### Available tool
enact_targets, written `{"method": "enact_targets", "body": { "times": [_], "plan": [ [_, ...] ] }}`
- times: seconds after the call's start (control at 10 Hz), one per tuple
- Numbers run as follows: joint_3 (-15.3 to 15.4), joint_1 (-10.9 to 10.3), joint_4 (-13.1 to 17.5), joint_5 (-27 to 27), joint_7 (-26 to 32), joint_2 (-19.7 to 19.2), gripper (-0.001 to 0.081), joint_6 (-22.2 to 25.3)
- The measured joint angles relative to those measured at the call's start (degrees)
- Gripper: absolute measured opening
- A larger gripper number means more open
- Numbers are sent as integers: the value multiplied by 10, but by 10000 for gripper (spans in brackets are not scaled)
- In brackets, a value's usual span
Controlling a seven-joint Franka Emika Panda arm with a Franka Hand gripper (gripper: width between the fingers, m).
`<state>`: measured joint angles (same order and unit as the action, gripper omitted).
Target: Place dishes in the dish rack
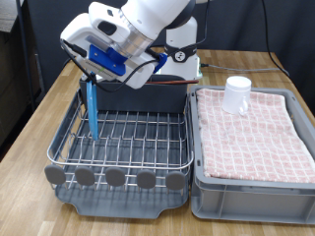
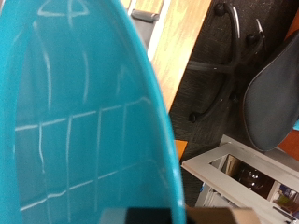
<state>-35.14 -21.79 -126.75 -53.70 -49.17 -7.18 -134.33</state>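
one dish of two in hand: light-blue plate (image 1: 90, 106) pinched on its upper rim by the claw (image 1: 95, 65), standing on edge over the wire grid of the dish rack (image 1: 118, 147), toward the exterior view's left side of the rack. close to upright, leaning a little; long axis running top to bottom, thin edge turned to the exterior camera. lower rim down among the wires, though full seating impossible to confirm. wrist view filled mostly by the plate's glossy face. white mug (image 1: 236, 94) not yet racked, sitting on the pink checked cloth (image 1: 256, 133) in the grey tub (image 1: 251, 192) to the exterior view's right. wooden spoon's handle visible across the dark holder at the back of the rack. judged early: first dish going in, mug left.
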Motion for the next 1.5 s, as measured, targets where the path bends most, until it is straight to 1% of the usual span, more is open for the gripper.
{"method": "enact_targets", "body": {
  "times": [0.5, 1.2, 1.3, 1.4, 1.5],
  "plan": [
    [-3, 2, -7, 0, -22, -22, 24, -40],
    [-3, 3, -8, 2, -44, -44, 24, -71],
    [-3, 3, -8, 2, -46, -46, 77, -74],
    [-3, 3, -8, 3, -49, -47, 77, -76],
    [-3, 4, -8, 4, -51, -49, 263, -77]
  ]
}}
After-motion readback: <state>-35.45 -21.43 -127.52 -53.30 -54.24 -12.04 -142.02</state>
